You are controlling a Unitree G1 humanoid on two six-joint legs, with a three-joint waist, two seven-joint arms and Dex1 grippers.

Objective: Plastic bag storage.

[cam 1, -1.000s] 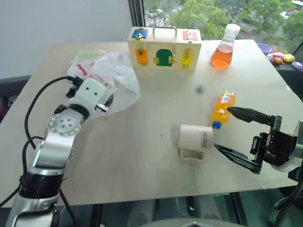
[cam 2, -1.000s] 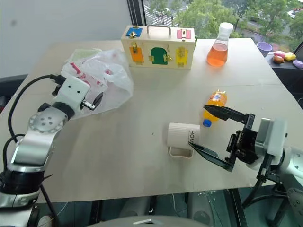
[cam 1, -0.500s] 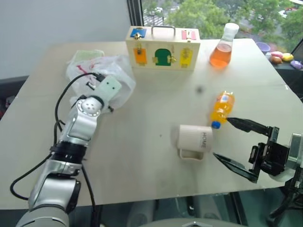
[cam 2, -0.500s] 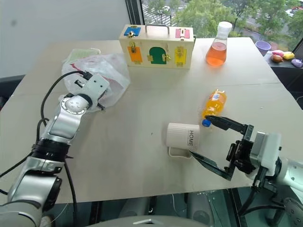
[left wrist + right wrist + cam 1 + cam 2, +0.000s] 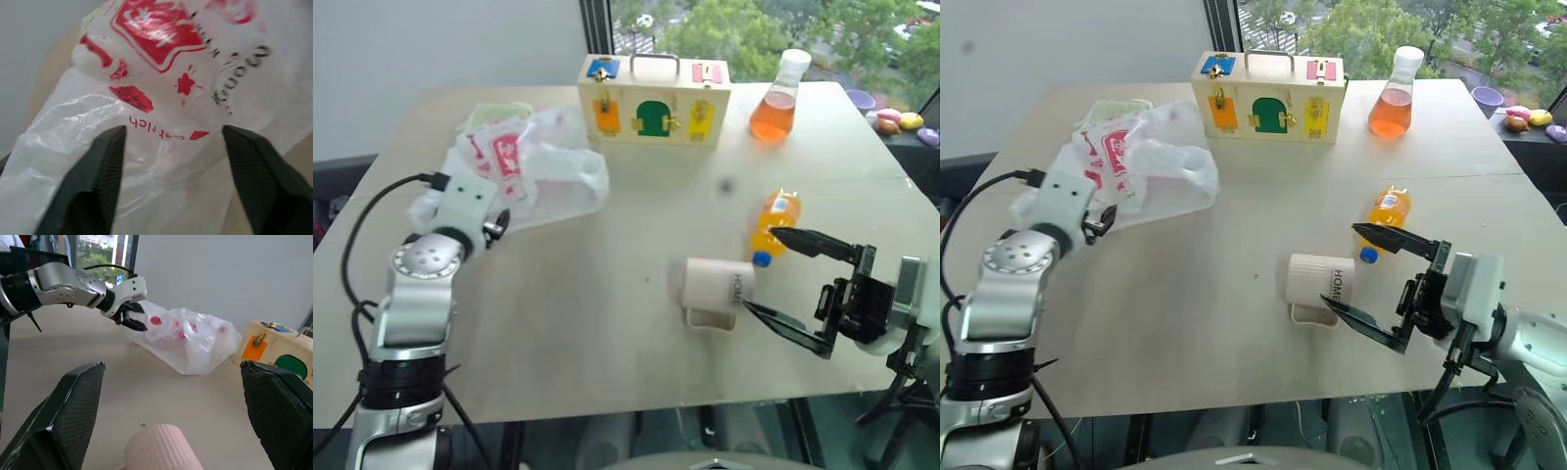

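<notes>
Plastic bag (image 5: 533,166): thin, crinkly, translucent white with red print, lying spread on the far left part of the table (image 5: 607,333), just left of the wooden latch box (image 5: 653,100) and partly over a pale green cloth (image 5: 494,114) at the back corner. Left gripper (image 5: 1097,223) at the bag's near-left edge; in the left wrist view, both black fingers (image 5: 93,191) spread apart with bag film bunched between and around them, not pinched.

Nearer the middle of the table, a cream ribbed mug (image 5: 713,287) on its side, handle down toward the near edge, "HOME" on its base end. Just right of it, an orange drink bottle (image 5: 773,225) lying flat, blue cap toward the mug. Right gripper (image 5: 791,282) close to the mug's right side, jaws spread wide, upper finger over the bottle's cap end, lower finger near the mug's base, gripping neither.

Further back on the right, a flask (image 5: 777,98) of orange liquid standing upright. Beyond the table's right corner, a few small coloured objects (image 5: 899,119) on a dark ledge.
</notes>
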